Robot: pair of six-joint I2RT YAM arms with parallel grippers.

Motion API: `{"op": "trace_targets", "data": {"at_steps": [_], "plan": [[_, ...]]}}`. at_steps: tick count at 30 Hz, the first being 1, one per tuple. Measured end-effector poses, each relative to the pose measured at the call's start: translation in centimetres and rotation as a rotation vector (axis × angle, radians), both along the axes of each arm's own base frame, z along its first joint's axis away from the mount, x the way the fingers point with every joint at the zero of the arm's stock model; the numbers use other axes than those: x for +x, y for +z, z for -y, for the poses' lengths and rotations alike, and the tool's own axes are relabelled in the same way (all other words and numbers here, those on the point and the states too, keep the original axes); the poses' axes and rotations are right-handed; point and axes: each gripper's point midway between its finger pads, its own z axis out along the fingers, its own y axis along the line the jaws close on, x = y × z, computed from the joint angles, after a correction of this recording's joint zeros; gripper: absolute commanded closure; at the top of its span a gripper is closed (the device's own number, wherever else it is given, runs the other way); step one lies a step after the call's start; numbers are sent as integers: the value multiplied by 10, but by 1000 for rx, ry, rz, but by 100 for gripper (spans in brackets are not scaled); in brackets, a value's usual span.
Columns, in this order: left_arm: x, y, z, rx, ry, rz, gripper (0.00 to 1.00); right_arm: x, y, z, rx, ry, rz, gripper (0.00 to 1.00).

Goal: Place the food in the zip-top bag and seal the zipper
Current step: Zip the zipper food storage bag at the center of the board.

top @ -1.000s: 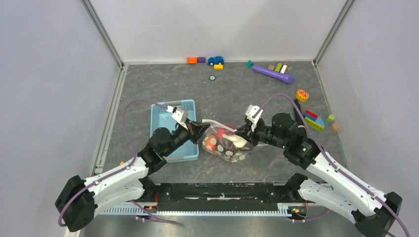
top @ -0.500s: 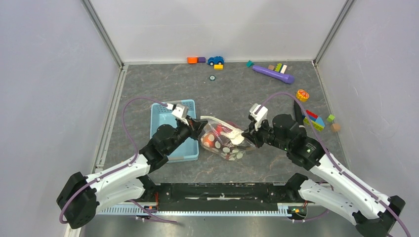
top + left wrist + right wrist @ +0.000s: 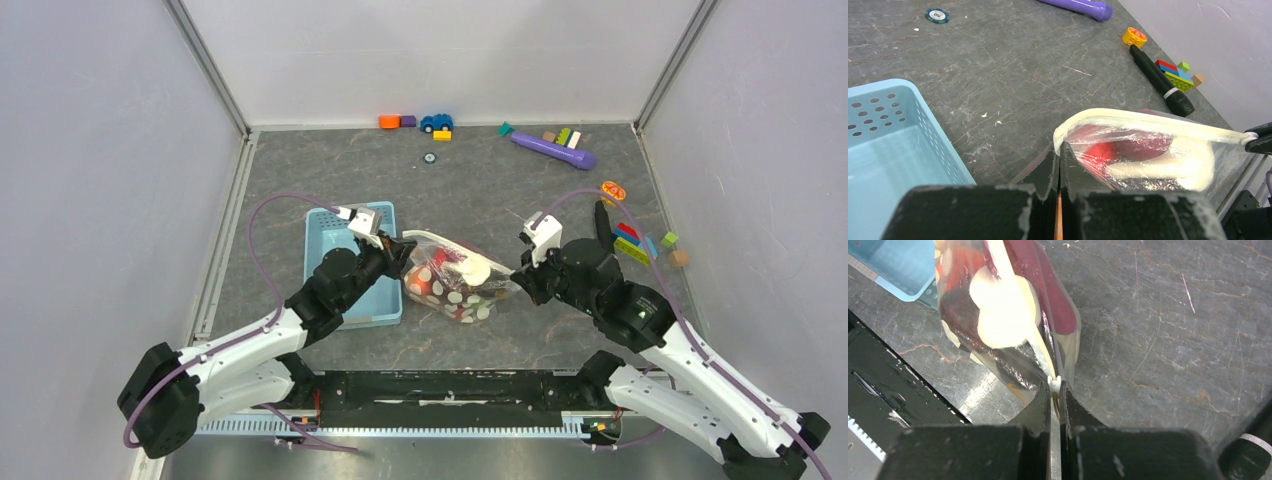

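Gripping the zip-top bag (image 3: pixel 455 285): left claw (image 3: pixel 1060 154) its corner, right claw (image 3: pixel 1054 391) the zipper (image 3: pixel 1148 119).

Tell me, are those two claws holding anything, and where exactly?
Both hold the clear plastic white-dotted zip-top bag: left gripper pinches one zipper-edge corner, right gripper its small white slider tab.
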Motion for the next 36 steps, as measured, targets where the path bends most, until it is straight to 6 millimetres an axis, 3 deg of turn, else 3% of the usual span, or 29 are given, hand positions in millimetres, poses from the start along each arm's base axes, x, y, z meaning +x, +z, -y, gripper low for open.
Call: {"op": "trace_targets", "data": {"at_steps": [17, 18, 19, 20, 21, 22, 30, 35, 36], "plan": [[1, -6, 3, 22, -12, -25, 98, -4, -5, 23, -30, -107, -23, 100], [0, -7, 4, 24, -19, -27, 93, -4, -5, 24, -34, -110, -24, 100], [0, -8, 6, 27, -28, -31, 78, -3, -6, 25, -39, -115, -25, 100], [1, -8, 8, 32, -36, -35, 46, -3, -6, 26, -42, -121, -26, 100], [3, -8, 10, 42, -37, -38, 4, -2, -7, 27, -46, -129, -25, 100], [6, -7, 10, 56, -35, -41, 1, 0, -7, 30, -54, -148, -22, 100], [17, 19, 13, 62, -21, -39, 0, 30, -19, 68, -164, -467, -2, 100], [7, 37, -5, 50, 14, -22, 0, 44, -27, 89, -237, -650, 18, 87], [5, 41, -9, 44, 25, -17, 0, 46, -28, 92, -246, -672, 21, 79]]}}
